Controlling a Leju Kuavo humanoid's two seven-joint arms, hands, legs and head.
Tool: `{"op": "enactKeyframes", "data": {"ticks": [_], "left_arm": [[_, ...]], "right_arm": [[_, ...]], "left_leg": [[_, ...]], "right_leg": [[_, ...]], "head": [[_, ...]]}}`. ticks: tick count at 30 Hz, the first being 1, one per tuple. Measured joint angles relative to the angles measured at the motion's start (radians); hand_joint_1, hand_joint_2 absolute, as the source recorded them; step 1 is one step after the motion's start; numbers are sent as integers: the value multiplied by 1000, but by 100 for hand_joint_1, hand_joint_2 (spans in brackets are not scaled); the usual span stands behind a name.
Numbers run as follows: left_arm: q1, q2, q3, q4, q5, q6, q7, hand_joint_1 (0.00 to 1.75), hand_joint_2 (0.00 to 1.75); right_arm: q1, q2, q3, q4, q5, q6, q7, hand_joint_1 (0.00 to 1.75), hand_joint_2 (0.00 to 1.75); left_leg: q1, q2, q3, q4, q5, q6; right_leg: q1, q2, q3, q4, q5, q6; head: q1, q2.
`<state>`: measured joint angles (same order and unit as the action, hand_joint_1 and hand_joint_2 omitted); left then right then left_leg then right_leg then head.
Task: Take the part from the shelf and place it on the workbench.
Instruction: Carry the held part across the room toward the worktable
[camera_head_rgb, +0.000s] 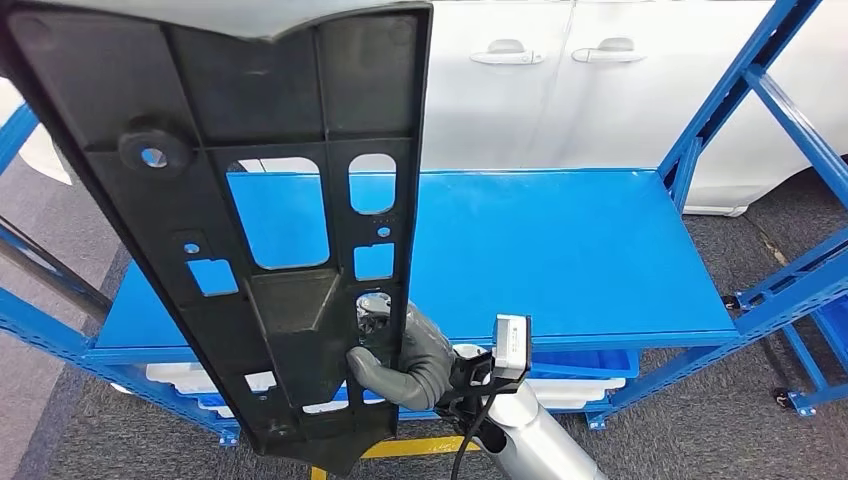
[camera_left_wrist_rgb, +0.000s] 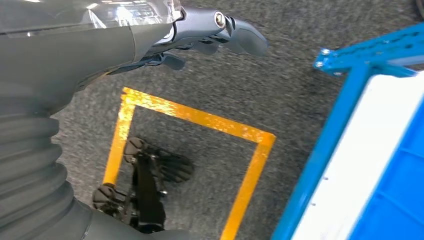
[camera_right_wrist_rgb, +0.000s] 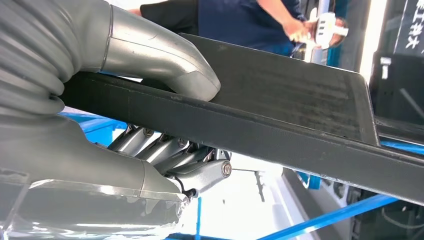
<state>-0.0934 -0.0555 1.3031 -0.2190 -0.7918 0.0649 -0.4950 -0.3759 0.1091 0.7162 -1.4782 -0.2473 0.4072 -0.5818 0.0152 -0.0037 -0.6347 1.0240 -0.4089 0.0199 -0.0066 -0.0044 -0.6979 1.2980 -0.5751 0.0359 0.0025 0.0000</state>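
Nearest the camera, the right hand (camera_head_rgb: 402, 357) is seen gripping the black plastic part (camera_head_rgb: 250, 200) low on one long edge; in the right wrist view the thumb (camera_right_wrist_rgb: 165, 60) is pressed flat on one face of the part (camera_right_wrist_rgb: 300, 115) while the fingers (camera_right_wrist_rgb: 165, 150) are curled against the other face, so the panel is pinched between them. The part is held upright and tilted, raised in front of the head camera, above and in front of the blue workbench (camera_head_rgb: 560, 250), which it does not touch. The left hand (camera_left_wrist_rgb: 210, 30) hangs over the grey floor beside a yellow floor marking (camera_left_wrist_rgb: 195, 117); nothing is held in it, and its fingers appear loosely curled, though how far apart they lie cannot be told.

The step in hand is judged to be the carry and lowering onto the bench; the long panel is held near one end, so it is likely to swing; it would best be tipped flat slowly and set well inside the bench edge before the pinch is loosened. Farther off, a white car (camera_head_rgb: 560, 70) stands behind the bench; a person (camera_right_wrist_rgb: 240, 20) is glimpsed in the right wrist view.
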Motion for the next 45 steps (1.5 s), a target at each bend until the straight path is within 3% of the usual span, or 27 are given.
{"op": "enactKeyframes", "data": {"ticks": [3,5,8,10,12,13,15,17,19,20,22,24,25,27,28,29,30,31,33,35,36,38,39,40,43,44,45], "left_arm": [[0,-4,0,0,-1,1,1,0,175],[0,-7,0,0,-2,1,3,0,175],[0,-9,0,0,-5,-2,5,0,175],[1,-10,0,0,-9,-8,3,0,175],[1,-11,0,0,-13,-16,1,0,175],[1,-11,0,0,-15,-18,0,0,175],[1,-10,0,0,-17,-19,-1,0,175],[0,-10,-1,0,-19,-19,-2,0,175],[-2,-9,-1,0,-21,-19,-1,0,175],[-3,-9,-2,0,-22,-18,0,0,175],[0,-9,-2,0,-21,-15,3,0,175],[1,-10,-2,0,-21,-11,5,0,175],[1,-10,-2,0,-21,-10,6,0,175],[0,-9,-2,0,-22,-7,6,0,175],[1,-9,-2,0,-23,-5,6,0,175],[2,-8,-2,0,-24,-4,7,0,175],[2,-8,-2,0,-25,-4,7,0,175],[3,-8,-2,0,-28,-6,7,0,175],[2,-8,-3,0,-32,-11,7,0,175],[2,-9,-4,0,-33,-16,8,0,175],[2,-9,-4,0,-31,-18,8,0,175],[3,-6,-4,0,-26,-21,10,0,175],[4,-5,-4,0,-22,-24,12,0,175],[5,-3,-4,0,-19,-26,15,0,175],[5,1,-3,0,-4,-26,26,0,175],[4,2,-1,0,2,-23,30,0,175],[4,2,0,0,7,-19,33,0,175]], "right_arm": [[-11,10,2,0,4,-14,2,175,175],[-20,19,2,0,8,-25,4,175,175],[-30,25,3,1,11,-37,11,175,175],[-35,30,4,2,13,-42,15,175,175],[-38,35,5,5,13,-47,17,175,175],[-38,36,6,7,13,-49,17,175,175],[-37,36,7,13,12,-51,18,175,175],[-37,36,7,16,5,-52,17,175,175],[-37,37,8,17,-8,-48,17,175,175],[-37,37,8,18,-18,-44,16,175,175],[-36,37,8,20,-37,-37,15,175,175],[-34,36,8,24,-48,-34,13,175,175],[-33,36,8,27,-49,-34,12,175,175],[-32,34,7,33,-52,-33,13,175,175],[-31,33,7,37,-55,-30,14,175,175],[-29,31,7,41,-61,-24,17,175,175],[-28,29,7,46,-71,-15,20,175,175],[-28,28,7,51,-83,-4,22,175,175],[-28,27,6,58,-103,14,24,175,175],[-30,27,5,59,-111,21,26,175,175],[-31,28,4,59,-111,22,29,175,175],[-31,30,4,58,-103,16,39,175,175],[-31,33,4,58,-97,12,44,175,175],[-31,36,5,58,-92,7,50,175,175],[-32,49,5,61,-83,2,58,175,175],[-32,54,6,64,-82,2,60,175,175],[-32,60,7,66,-81,4,62,175,175]], "left_leg": [[-3,-2,-28,-1,29,-6],[-2,-2,-32,-7,47,-17],[-1,-2,-36,-19,63,-35],[-1,-2,-57,33,-4,-42],[2,-2,-86,157,-111,-48],[3,-2,-94,219,-140,-52],[4,-2,-72,267,-130,-58],[7,-1,17,178,-87,-61],[5,-3,112,44,-98,-55],[3,-4,136,5,-113,-49],[-1,-5,133,-7,-111,-31],[1,-1,116,-10,-92,-15],[3,2,104,-11,-78,-9],[3,4,71,-10,-52,-1],[3,4,55,-9,-39,-1],[2,4,37,-8,-26,-1],[2,4,20,-7,-14,-2],[1,4,5,-7,-2,-3],[-1,2,-19,-6,19,-7],[0,2,-29,-10,39,-16],[2,2,-30,-14,49,-23],[5,3,-31,-26,68,-35],[4,2,-36,-22,59,-40],[4,2,-46,-2,31,-44],[5,2,-94,176,-114,-54],[6,2,-101,234,-136,-57],[6,2,-95,265,-135,-60]], "right_leg": [[8,0,156,-208,48,-22],[15,1,206,-293,50,-33],[14,0,196,-315,80,-49],[8,-4,175,-328,113,-61],[10,-6,146,-329,139,-66],[11,-7,130,-328,150,-66],[11,-9,96,-320,171,-63],[9,-9,61,-305,189,-55],[10,-9,36,-287,202,-45],[11,-9,31,-282,208,-40],[12,-8,28,-282,223,-29],[8,-4,14,-269,205,-17],[6,-2,0,-238,167,-12],[2,0,-38,-117,59,-3],[1,0,-52,-48,21,0],[0,0,-55,2,7,2],[0,0,-42,19,15,1],[1,0,-9,-3,38,-2],[6,1,102,-138,70,-18],[14,2,192,-268,63,-31],[17,2,209,-300,58,-36],[18,0,204,-318,78,-44],[15,-2,198,-327,91,-51],[12,-4,189,-335,107,-58],[12,-8,146,-338,147,-68],[13,-8,129,-334,158,-68],[13,-9,111,-329,167,-67]], "head": [[-1,0],[1,0],[7,0],[3,0],[-2,0],[-3,0],[-3,0],[-3,0],[-3,0],[-3,0],[-4,0],[-5,0],[-5,0],[-4,0],[-4,0],[-4,0],[-4,0],[-4,0],[-4,0],[-5,0],[-3,0],[3,0],[4,0],[1,0],[-5,0],[-5,0],[-5,0]]}}
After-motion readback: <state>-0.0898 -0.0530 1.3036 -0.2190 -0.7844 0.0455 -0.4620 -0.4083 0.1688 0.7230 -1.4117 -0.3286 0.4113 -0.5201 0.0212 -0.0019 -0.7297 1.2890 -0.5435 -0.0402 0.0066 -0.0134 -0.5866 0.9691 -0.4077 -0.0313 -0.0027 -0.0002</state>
